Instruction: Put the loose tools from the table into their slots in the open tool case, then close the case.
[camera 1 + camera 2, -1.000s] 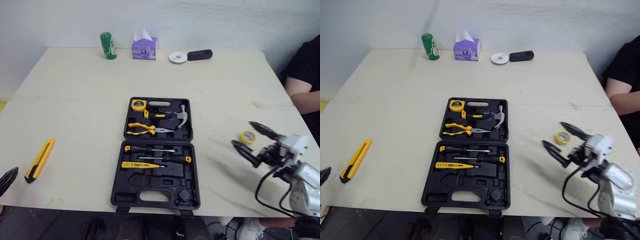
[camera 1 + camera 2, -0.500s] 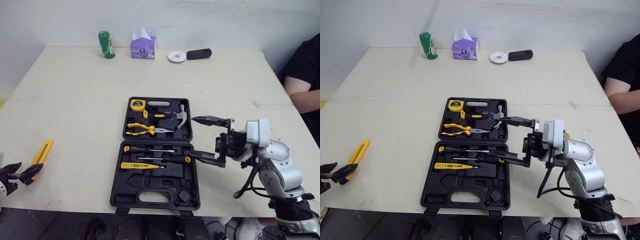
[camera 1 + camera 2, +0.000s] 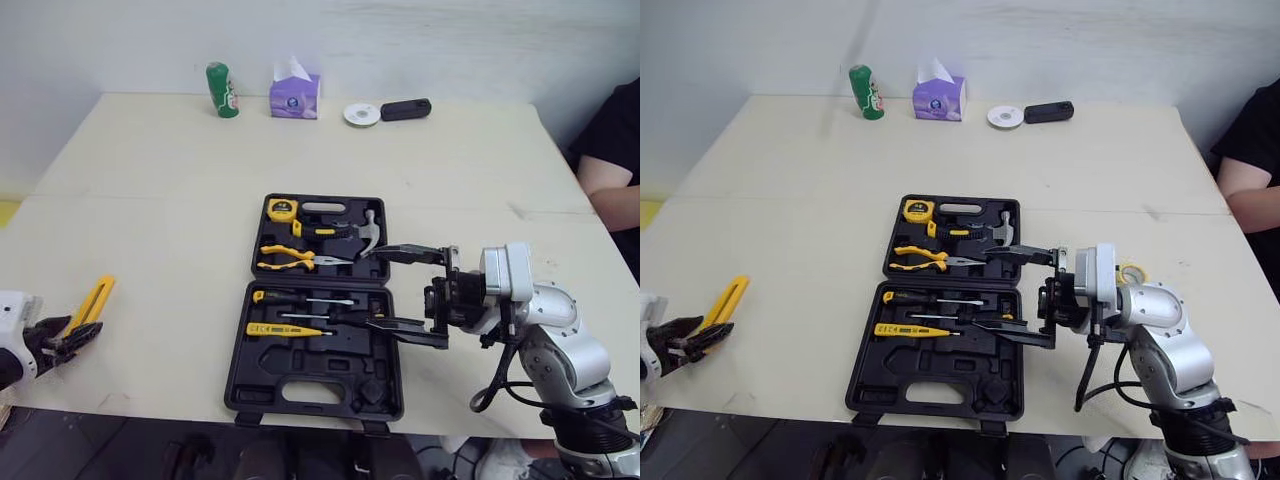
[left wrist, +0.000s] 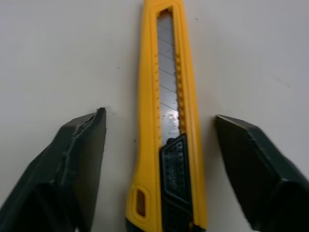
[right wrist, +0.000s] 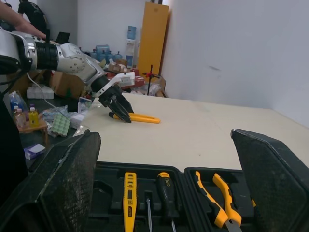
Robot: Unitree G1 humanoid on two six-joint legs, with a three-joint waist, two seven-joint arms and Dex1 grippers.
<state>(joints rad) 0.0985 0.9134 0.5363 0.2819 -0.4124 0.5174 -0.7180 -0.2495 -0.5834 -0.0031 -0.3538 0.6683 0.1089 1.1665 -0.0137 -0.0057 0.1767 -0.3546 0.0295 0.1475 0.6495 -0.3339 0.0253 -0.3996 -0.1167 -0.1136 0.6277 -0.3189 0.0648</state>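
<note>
While the yellow knife (image 4: 166, 96) lies flat near the left near corner of the surface (image 3: 150, 180), I have my left gripper (image 4: 159, 117) low at its slider end, jaws closing, one on each side, neither touching it. The open tool case (image 3: 262, 362) sits midway along the near edge. My right gripper (image 3: 378, 287) hovers over its right side, jaws spread wide, empty.
</note>
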